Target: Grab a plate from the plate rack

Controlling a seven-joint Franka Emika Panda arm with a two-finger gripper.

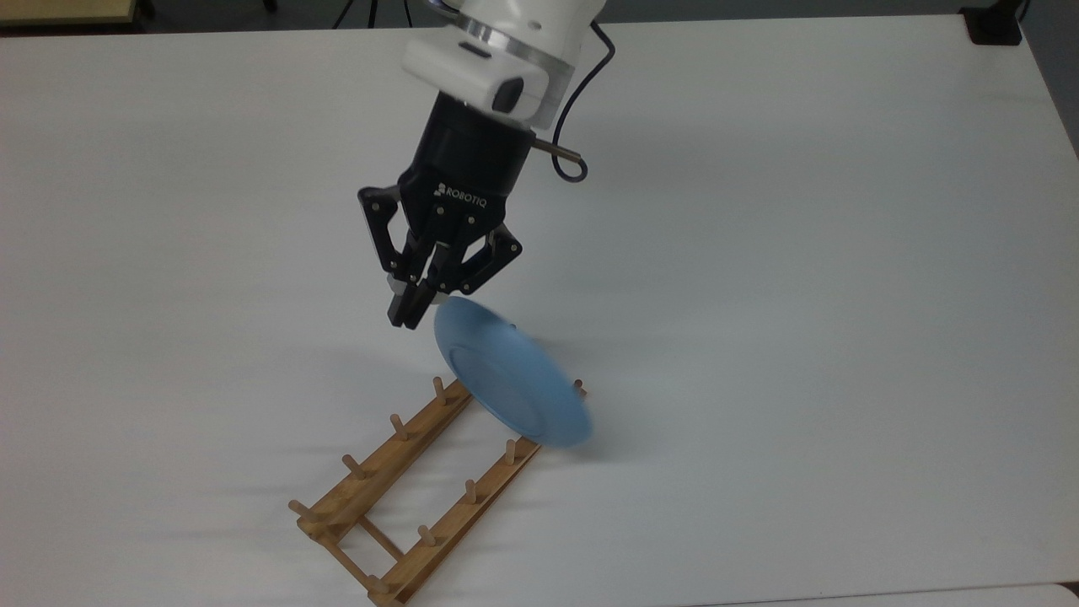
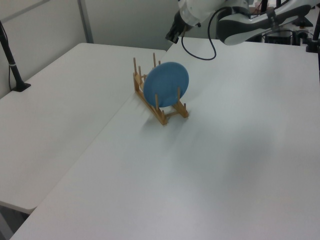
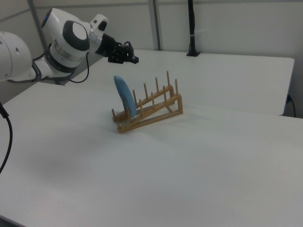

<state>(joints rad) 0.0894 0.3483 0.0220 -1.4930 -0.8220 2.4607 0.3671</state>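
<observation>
- Pincer (image 1: 410,310) hangs in the air above the plate (image 1: 512,384) and does not touch it.
- Its two fingers look pressed together, with nothing between them.
- In the left view the pincer (image 2: 171,37) is up high and well apart from the plate (image 2: 166,84).
- The blue plate stands on its edge in the plate rack (image 1: 383,465), at the rack's end nearest the pincer.
- It leans over to one side and rests between the pegs.
- In the right view the plate (image 3: 125,100) sits at the low end of the rack (image 3: 151,113), and the pincer (image 3: 131,57) is above it and off to the side.
- The rack lies on the white table (image 1: 801,253), and the other pegs hold nothing.
- I think the placing is done, because the plate is in the rack and the pincer has let go and moved up.
- Next, I think the pincer needs to open its fingers and come down over the top edge of the plate.
- One finger should go on each side of the thin edge.
- The plate is tilted, so the pincer may need to tilt the same way to fit.
- Then it should squeeze tight and lift straight up, so the plate does not bump the pegs or slip out.
</observation>
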